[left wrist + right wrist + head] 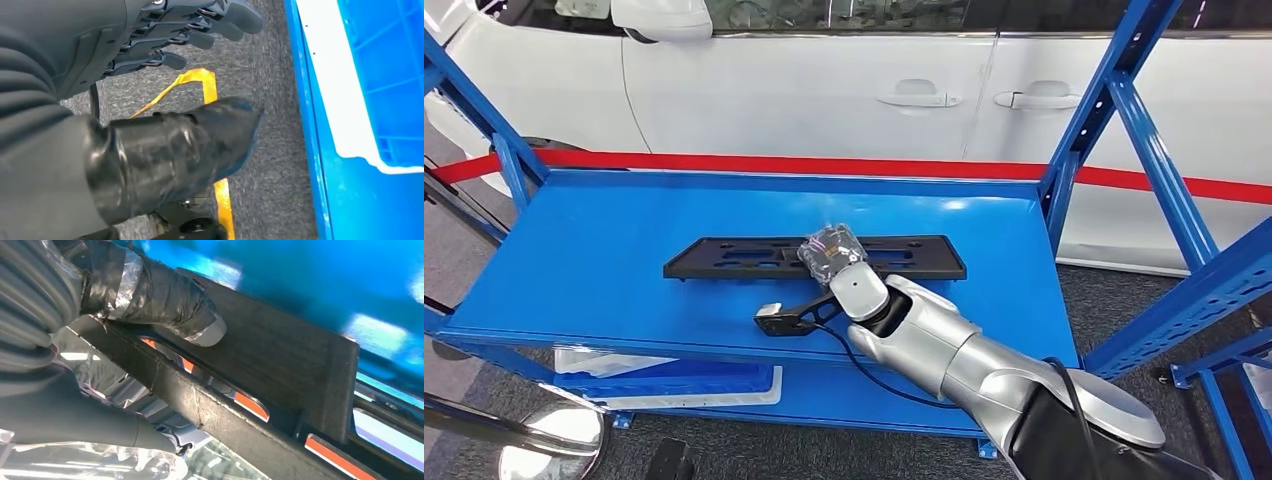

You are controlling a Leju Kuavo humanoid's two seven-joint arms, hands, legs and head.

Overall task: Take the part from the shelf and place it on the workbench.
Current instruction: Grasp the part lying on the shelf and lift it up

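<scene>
The part (pixel 724 258) is a long, flat black panel with slots, held lengthwise above the blue shelf board (pixel 594 250). My right hand (pixel 832 252), wrapped in clear film, sits at the panel's middle with the silver arm coming in from the lower right. In the right wrist view the taped thumb (pixel 170 300) presses on the panel's face (pixel 280 355) and dark fingers (pixel 100 425) lie on its other side, so the hand grips it. My left hand (pixel 190 30) hangs over the grey floor with fingers apart, holding nothing.
Blue uprights (pixel 1084 110) and braces frame the shelf on both sides. A white car (pixel 824 90) and a red line (pixel 824 165) lie behind it. A blue bin (pixel 674 380) sits on the lower level. Yellow tape (pixel 200 80) marks the floor.
</scene>
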